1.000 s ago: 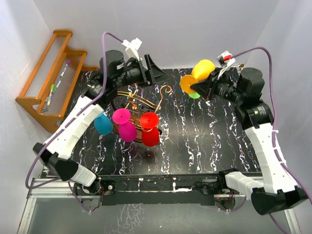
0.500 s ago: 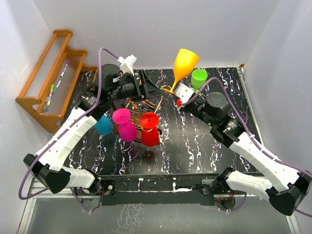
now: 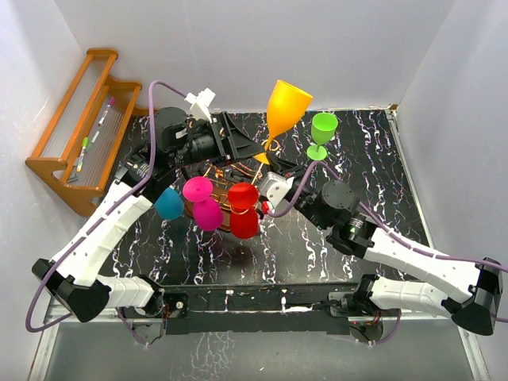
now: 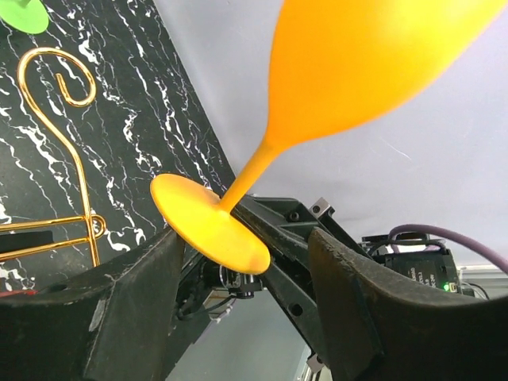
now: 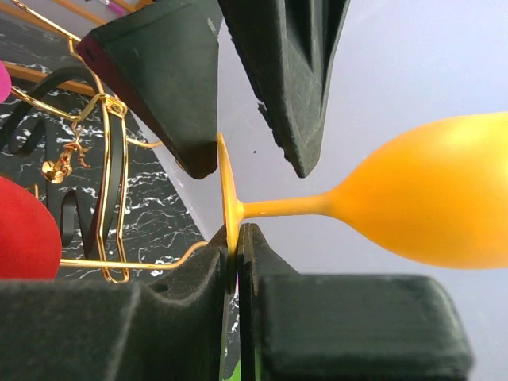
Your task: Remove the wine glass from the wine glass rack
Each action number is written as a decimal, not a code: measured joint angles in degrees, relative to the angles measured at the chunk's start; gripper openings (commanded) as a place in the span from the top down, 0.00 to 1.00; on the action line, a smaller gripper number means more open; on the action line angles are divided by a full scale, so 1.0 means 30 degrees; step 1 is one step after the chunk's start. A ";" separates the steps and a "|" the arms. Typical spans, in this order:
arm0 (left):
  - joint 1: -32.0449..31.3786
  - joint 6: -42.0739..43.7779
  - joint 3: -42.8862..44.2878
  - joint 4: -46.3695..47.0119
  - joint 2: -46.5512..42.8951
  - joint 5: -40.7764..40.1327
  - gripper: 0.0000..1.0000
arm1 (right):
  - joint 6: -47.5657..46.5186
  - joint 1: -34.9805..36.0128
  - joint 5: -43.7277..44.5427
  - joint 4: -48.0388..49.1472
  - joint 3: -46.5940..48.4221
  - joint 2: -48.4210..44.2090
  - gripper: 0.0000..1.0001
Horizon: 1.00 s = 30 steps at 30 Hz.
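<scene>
The wine glass rack (image 3: pixel 226 171) of golden wire stands on the marble table, with pink, red and teal glasses hanging on it. My right gripper (image 3: pixel 266 164) is shut on the edge of the foot (image 5: pixel 230 194) of an orange wine glass (image 3: pixel 286 107) and holds it bowl-up above the rack's right end. In the right wrist view its jaws (image 5: pixel 236 238) pinch the thin foot. My left gripper (image 3: pixel 254 147) is open, one finger on each side of that foot (image 4: pixel 210 222), not touching it (image 4: pixel 246 278).
A green wine glass (image 3: pixel 321 131) stands upright at the back right of the table. An orange-brown wooden shelf (image 3: pixel 79 131) with pens leans at the far left. White walls close in the table at the back and both sides.
My right arm has swung from the back right to the centre with the orange glass, turning it bowl-up. My left gripper has moved slightly toward the front, around the glass's foot.
</scene>
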 measured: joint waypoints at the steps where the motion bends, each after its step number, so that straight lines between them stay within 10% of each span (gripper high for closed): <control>1: 0.0007 -0.0087 -0.0109 0.0146 0.0000 0.0095 0.45 | -0.0197 0.0233 0.0204 0.0372 -0.0153 0.0000 0.92; 7: 0.0029 -0.0765 -0.0685 0.0619 0.0058 0.0459 1.00 | -0.1464 0.1326 0.1661 0.1982 -0.0648 0.0066 0.92; 17: -0.0036 -0.0772 -0.0714 0.0452 0.0000 -0.0087 1.00 | -0.1749 0.1639 0.2543 0.2725 -0.1588 0.0124 0.55; 30: -0.0102 0.4335 0.0022 -0.2120 -0.4845 -0.9690 1.00 | 0.4022 0.1632 0.6127 -0.1770 -0.2761 -0.3832 0.51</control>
